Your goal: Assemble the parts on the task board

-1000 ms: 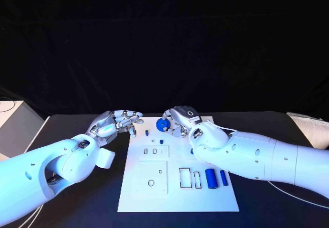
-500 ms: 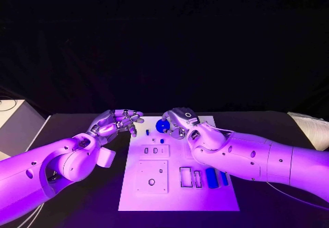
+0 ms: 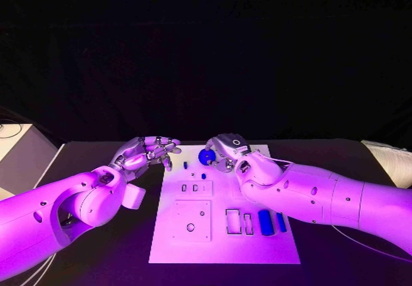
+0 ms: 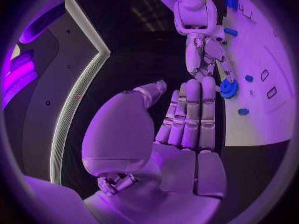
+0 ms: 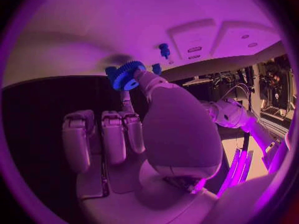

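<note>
The white task board [image 3: 223, 241] lies in the middle of the black table. My right hand [image 3: 227, 151] hovers over the board's far end and pinches a blue gear [image 3: 206, 157] between thumb and a finger; the right wrist view shows the gear [image 5: 126, 75] at the fingertips. Two small blue pegs [image 3: 186, 165] [image 3: 203, 176] stand in the board just below the gear. My left hand [image 3: 147, 152] hangs beside the board's far left corner, holding nothing, its fingers [image 4: 190, 114] straight side by side and the thumb apart. The left wrist view also shows the gear [image 4: 228, 88].
Two blue cylinders [image 3: 265, 222] [image 3: 280, 221] lie near the board's right edge, next to narrow rectangular slots [image 3: 231, 221]. A square plate with a hole [image 3: 190, 221] sits on the board's left half. A pale box [image 3: 17, 152] stands at the table's far left.
My right hand has edged slightly downward with the gear. The left hand has hardly moved.
</note>
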{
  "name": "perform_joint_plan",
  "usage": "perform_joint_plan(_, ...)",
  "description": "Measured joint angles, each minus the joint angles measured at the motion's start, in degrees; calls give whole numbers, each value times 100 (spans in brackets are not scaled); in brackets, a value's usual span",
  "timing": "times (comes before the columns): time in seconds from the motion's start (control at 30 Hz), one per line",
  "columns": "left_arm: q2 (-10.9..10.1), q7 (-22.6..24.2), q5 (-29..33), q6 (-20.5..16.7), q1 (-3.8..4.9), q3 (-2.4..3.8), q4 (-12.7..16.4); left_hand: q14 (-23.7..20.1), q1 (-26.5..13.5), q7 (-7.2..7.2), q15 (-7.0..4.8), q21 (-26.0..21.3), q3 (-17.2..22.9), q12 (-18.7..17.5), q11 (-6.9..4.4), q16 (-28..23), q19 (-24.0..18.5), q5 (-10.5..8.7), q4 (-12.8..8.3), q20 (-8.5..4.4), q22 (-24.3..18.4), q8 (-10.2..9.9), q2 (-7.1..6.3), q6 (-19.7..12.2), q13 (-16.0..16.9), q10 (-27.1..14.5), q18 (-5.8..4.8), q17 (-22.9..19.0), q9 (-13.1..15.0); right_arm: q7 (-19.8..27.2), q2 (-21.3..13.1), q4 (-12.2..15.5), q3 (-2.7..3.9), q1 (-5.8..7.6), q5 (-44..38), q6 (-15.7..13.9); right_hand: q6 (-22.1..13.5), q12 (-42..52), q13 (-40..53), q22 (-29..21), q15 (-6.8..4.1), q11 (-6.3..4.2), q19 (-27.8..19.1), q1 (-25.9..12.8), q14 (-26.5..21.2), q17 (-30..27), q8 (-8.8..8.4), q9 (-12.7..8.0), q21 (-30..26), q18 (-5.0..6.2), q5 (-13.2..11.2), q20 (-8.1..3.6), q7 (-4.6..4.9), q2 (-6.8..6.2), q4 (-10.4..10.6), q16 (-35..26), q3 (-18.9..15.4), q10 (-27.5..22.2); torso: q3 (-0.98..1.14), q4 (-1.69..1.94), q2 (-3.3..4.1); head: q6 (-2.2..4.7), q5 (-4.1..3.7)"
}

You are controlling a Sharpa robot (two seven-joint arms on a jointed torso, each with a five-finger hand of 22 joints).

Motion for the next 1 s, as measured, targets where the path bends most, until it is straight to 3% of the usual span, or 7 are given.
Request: perform_joint_plan(1.0, 43, -16, -8, 12, 0, 0, -29, 0, 0, 0, 0, 0, 0, 0, 0, -22, 0, 0, 0, 0, 0, 0, 0, 0, 9, 0, 0, -7, -1, -28, 153, -153, -4, -81, 5, 112, 30, 0, 3, 3, 1, 0, 0, -23, 0, 0, 1, 11, 0, 1, -22, 0, 10, -23, 0, 0, 33, 0, 6, -10, -2, -27, 40)
